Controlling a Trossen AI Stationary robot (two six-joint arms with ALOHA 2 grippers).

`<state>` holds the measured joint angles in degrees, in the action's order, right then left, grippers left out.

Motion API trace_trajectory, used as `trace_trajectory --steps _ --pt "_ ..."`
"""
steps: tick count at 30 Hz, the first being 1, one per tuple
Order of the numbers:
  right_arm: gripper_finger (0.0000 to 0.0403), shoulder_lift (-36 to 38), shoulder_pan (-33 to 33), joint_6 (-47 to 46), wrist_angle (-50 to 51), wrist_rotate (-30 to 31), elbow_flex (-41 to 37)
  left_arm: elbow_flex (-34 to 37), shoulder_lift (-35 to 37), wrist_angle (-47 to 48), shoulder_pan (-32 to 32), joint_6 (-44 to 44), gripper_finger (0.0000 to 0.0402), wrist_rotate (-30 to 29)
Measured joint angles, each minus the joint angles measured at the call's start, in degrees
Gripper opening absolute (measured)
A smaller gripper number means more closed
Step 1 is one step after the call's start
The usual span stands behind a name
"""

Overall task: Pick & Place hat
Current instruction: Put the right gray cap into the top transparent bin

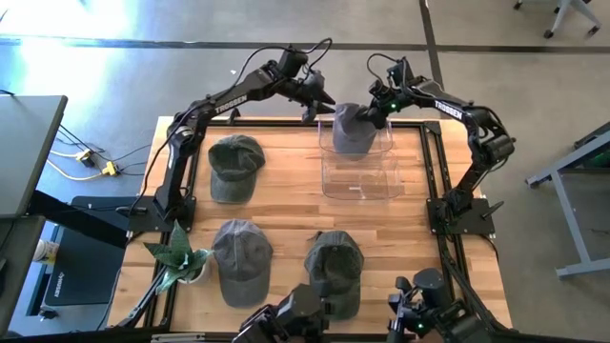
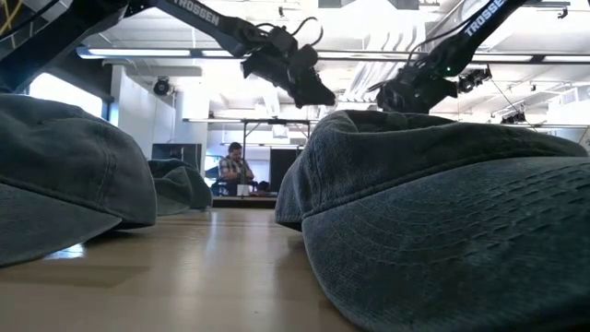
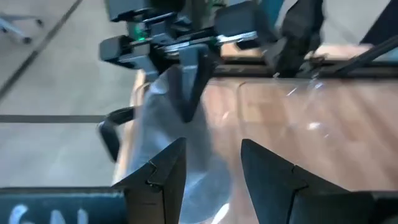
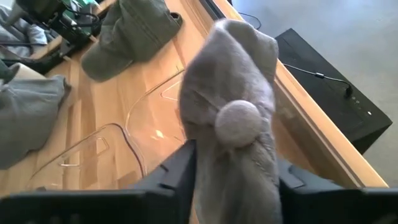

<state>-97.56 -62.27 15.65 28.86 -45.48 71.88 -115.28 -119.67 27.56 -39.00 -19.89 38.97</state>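
While both arms reach over the table's [image 1: 286, 205] far edge, the high view puts a grey hat [image 1: 354, 129] at the back of a clear bin [image 1: 360, 167], the right gripper [image 1: 370, 114] on it. Left gripper [image 1: 319, 103] hovers just beside the bin. Three more caps [image 1: 234, 167] lie on the wood; a plant [image 1: 176, 255] sits near the front left.

Low view: caps fill the foreground; a person [image 2: 234, 169] sits far back.

Left wrist view: fingers [image 3: 163, 174] spread, nothing between them.

Right wrist view: hat [image 4: 233, 118] sits between the fingers [image 4: 171, 174]; pinched or just released, I cannot tell.
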Motion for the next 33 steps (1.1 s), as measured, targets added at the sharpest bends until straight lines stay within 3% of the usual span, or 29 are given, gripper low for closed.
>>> trace_trajectory --steps 5,11,16,19,26,30,33 --pt "0.0179 0.0 -0.5 0.7 -0.1 -4.1 0.0 -0.1 2.5 1.7 -0.4 0.6 0.0147 -0.6" --pt "0.0169 0.0 -0.2 1.1 -1.9 -5.0 0.0 -0.1 2.8 2.8 -0.4 0.4 0.0147 -1.8" --pt "0.0141 0.0 -0.2 -1.0 -3.6 3.0 0.1 -0.1 2.8 4.5 -0.4 0.3 0.0147 -1.8" --pt "0.0143 0.0 -0.2 0.2 -3.3 5.1 0.1 -0.1 2.8 5.8 -0.3 0.3 0.0147 -1.6" --pt "0.0215 0.0 -0.2 0.6 -2.9 4.2 0.1 -0.1 2.8 7.7 -0.3 0.3 0.0147 -1.6" --pt "0.0251 0.0 -0.5 2.4 0.3 -2.5 0.1 -0.1 2.8 9.2 -0.3 0.6 0.0147 -1.5" --pt "0.0255 0.4 -0.4 2.7 0.8 4.7 0.1 -0.1 2.8 10.2 -0.3 0.9 0.0147 -1.2"
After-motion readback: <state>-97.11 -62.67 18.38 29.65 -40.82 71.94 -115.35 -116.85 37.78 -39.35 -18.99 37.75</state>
